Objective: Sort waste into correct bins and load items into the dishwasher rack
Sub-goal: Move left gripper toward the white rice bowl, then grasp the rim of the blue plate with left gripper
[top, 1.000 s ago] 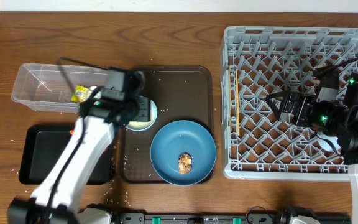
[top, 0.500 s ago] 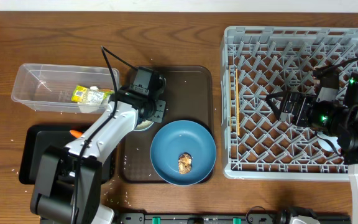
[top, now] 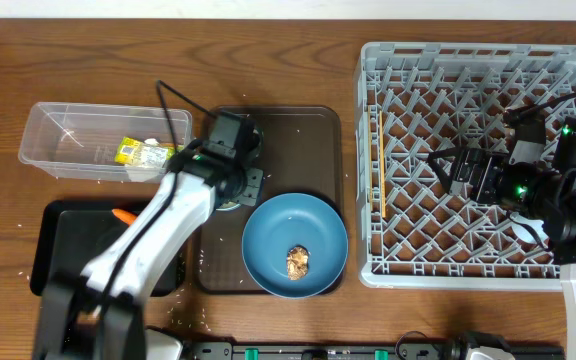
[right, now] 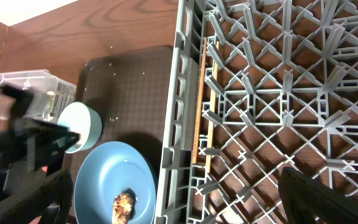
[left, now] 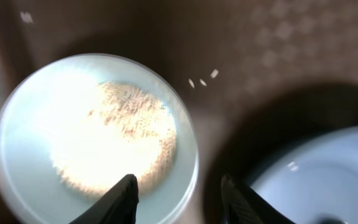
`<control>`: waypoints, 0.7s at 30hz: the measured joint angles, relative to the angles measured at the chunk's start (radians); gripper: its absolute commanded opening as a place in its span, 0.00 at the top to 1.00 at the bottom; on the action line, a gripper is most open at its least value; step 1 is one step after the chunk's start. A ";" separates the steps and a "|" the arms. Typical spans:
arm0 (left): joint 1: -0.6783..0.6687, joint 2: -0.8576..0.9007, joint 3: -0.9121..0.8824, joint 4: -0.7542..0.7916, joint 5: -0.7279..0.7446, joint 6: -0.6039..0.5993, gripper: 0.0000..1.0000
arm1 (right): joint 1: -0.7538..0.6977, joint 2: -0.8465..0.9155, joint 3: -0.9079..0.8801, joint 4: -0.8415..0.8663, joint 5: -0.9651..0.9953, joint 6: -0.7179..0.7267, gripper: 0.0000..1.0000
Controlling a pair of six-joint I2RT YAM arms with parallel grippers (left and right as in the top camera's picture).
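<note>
- White round bowl with light-blue outside (left: 17, 162), heaped with white rice grains (left: 117, 137) — by the left edge of the dark-brown serving tray (top: 298, 140).
- Left gripper (left: 180, 196): fingers apart, straddling the bowl's rim.
- Right gripper (right: 182, 205): fingers spread wide — over the grey plastic lattice rack (right: 278, 93).

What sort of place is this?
Likely a mock dish-clearing station on a wooden table: a grey dishwasher rack, a blue plate with a food lump, and a clear box and black tray holding waste.

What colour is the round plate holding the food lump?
Blue; the plate shows best in the overhead view.
</note>
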 measured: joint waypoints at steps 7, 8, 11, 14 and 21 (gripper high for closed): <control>-0.002 -0.159 0.003 -0.246 0.000 -0.092 0.54 | 0.000 0.000 0.000 0.000 0.000 0.000 0.02; -0.002 -0.157 -0.003 -0.264 0.006 -0.103 0.54 | 0.000 0.000 0.000 0.000 0.000 0.000 0.02; -0.002 -0.147 -0.053 -0.260 0.040 -0.123 0.54 | 0.000 0.000 0.000 0.002 0.000 0.000 0.01; -0.002 -0.139 -0.130 -0.220 0.068 -0.138 0.54 | 0.000 0.000 0.000 0.003 0.000 0.000 0.02; -0.051 -0.132 -0.261 -0.097 0.126 -0.145 0.54 | 0.000 0.000 0.000 0.003 0.000 0.000 0.02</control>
